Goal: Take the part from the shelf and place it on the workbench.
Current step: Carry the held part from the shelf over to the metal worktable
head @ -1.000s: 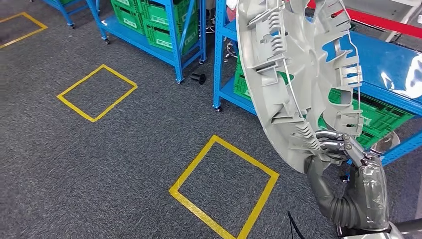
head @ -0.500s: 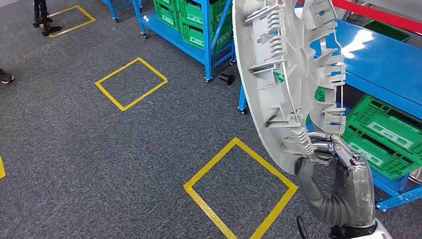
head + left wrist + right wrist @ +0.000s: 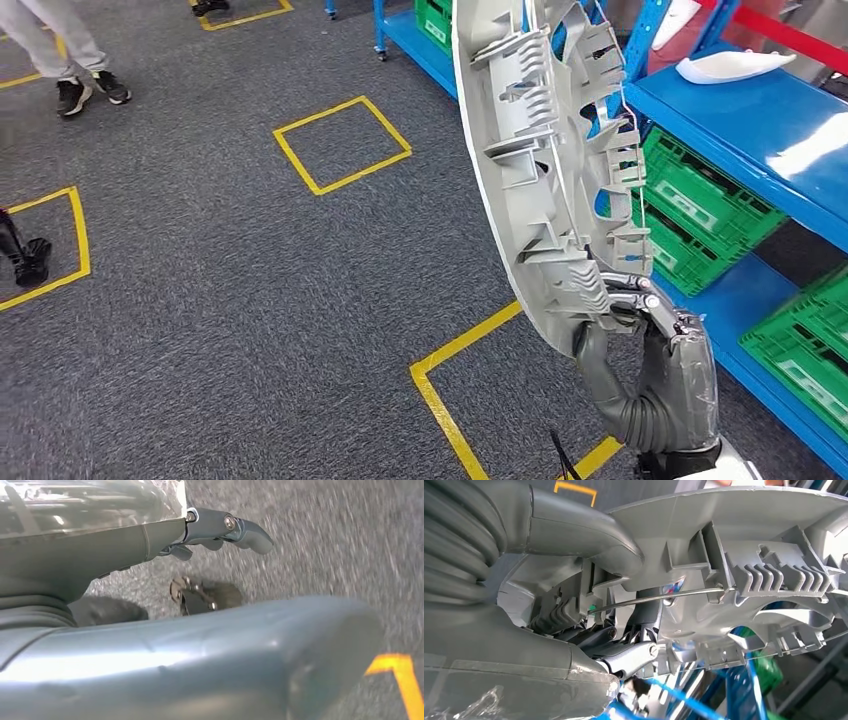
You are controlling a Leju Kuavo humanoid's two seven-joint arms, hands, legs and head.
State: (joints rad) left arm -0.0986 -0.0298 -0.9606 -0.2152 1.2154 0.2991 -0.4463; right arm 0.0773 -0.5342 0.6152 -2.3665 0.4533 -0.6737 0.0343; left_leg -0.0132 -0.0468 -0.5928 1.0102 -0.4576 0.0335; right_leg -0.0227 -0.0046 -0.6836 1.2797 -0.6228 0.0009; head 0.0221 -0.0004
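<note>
My right hand (image 3: 640, 330) is clamped on the lower rim of the part (image 3: 545, 170), which stands on edge just beside the blue shelf (image 3: 760, 110). My left hand (image 3: 220, 527) hangs with fingers curled on nothing. I should keep the grip firm and carry the part level, clear of the shelf posts.

Blue shelf (image 3: 760, 120) and green crates (image 3: 700, 215) crowd right; carpet (image 3: 220, 300) open left.
</note>
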